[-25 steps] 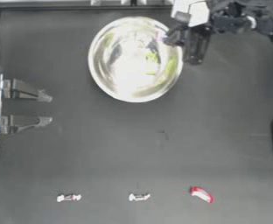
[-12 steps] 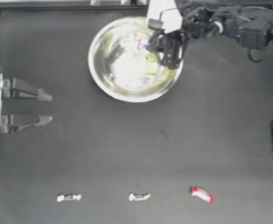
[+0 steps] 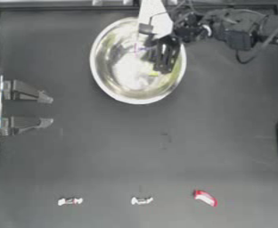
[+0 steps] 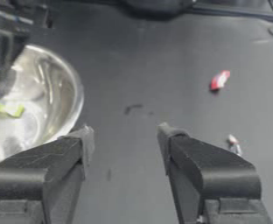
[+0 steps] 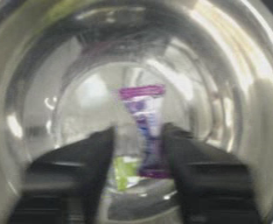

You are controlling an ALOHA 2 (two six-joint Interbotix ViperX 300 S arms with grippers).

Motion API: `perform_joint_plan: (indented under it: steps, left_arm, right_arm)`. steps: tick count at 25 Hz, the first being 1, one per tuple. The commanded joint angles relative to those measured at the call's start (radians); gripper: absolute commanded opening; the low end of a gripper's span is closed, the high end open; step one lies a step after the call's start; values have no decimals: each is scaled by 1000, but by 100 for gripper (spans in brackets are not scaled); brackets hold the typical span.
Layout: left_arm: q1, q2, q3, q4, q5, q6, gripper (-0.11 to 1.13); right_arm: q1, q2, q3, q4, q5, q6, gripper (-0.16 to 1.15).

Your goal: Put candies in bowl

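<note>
the right gripper (image 3: 163, 60) hung over the bowl (image 3: 105, 80) at twelve o'clock, jaws parted with the purple-white candy (image 5: 145, 127) between them; whether they gripped it was unclear.

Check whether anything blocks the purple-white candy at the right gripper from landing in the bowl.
Nothing visible does. The right gripper hangs over the inside of the bowl, and the right wrist view shows the purple-white candy between its fingers with only the bowl's shiny floor and a yellow-green candy beyond.
</note>
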Motion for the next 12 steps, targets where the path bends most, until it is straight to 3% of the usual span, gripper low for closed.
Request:
perform_joint_plan:
  steps: [1,3,12]
  left_arm:
    - [0,-5,-5,-2,-5,5,85]
    - [0,-11,-2,-2,-5,5,85]
    - [0,-25,2,-2,0,5,85]
  right_arm:
    - [2,-25,-32,20,12,0,102]
    - [2,-43,-29,20,18,0,95]
    - [12,-196,25,21,63,-2,96]
